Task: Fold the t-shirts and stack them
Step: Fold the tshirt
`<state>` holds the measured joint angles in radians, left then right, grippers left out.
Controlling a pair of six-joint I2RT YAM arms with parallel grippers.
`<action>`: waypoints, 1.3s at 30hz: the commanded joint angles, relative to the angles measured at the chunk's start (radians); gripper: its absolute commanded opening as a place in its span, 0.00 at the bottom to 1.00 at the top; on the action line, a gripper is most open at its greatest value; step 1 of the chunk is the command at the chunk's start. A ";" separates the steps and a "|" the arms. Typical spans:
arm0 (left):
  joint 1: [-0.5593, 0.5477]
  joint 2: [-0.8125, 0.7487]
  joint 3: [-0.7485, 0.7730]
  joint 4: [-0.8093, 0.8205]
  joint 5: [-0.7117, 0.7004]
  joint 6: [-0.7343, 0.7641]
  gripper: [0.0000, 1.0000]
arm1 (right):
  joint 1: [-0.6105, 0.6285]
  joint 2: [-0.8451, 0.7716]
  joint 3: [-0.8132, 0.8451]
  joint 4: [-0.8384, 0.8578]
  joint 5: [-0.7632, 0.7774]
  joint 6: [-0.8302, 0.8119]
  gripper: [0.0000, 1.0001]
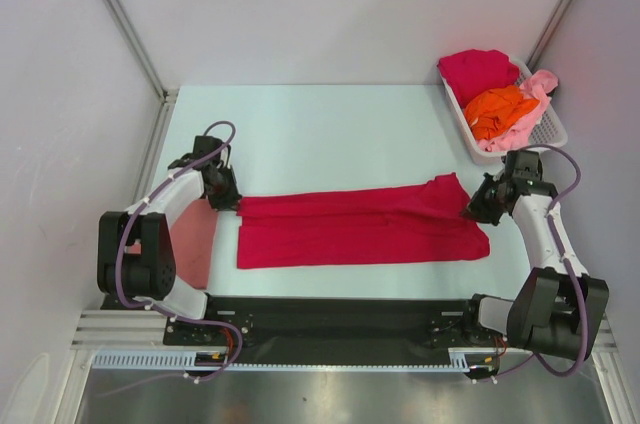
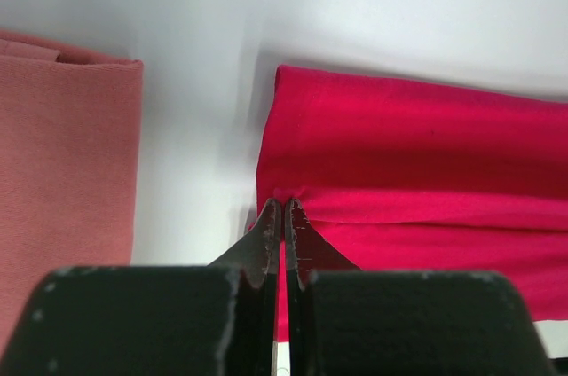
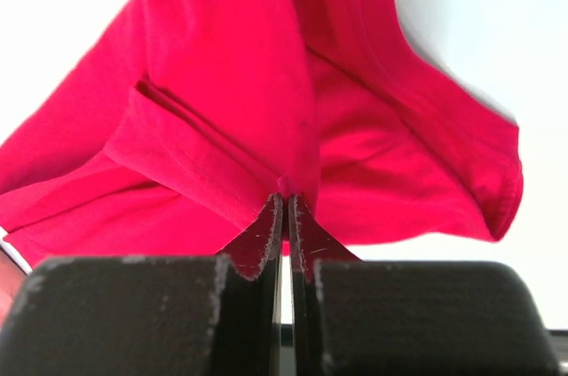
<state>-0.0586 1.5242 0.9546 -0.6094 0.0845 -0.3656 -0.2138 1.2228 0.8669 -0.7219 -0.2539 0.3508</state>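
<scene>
Now the left hand (image 2: 284, 214) pinches one end of the folded crimson red cloth t-shirt (image 1: 360, 229) on the desk (image 1: 320, 134). The right hand (image 3: 285, 206) is clenched on the other end.

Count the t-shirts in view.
5: red shirt spread in the middle; salmon shirt folded at left; crimson shirt, orange shirt and pink shirt in the basket. More may hide underneath.

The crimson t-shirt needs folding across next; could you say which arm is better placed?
Probably right: right fingers pinch the crimson t-shirt's sleeve end; left fingers hold the neat end near the salmon shirt.
</scene>
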 commanded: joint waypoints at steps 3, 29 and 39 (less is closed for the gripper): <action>-0.003 -0.012 0.001 0.016 -0.014 0.001 0.00 | -0.012 -0.028 -0.006 -0.004 0.030 0.027 0.00; -0.124 -0.016 0.082 0.057 0.161 0.001 0.39 | 0.372 0.473 0.476 0.058 -0.053 0.085 0.49; -0.165 0.083 0.053 0.046 0.184 0.027 0.39 | 0.376 0.731 0.710 -0.109 -0.013 0.010 0.43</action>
<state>-0.2249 1.5936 1.0039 -0.5735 0.2405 -0.3634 0.1677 1.9350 1.4902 -0.7662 -0.2741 0.3946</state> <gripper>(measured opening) 0.394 0.442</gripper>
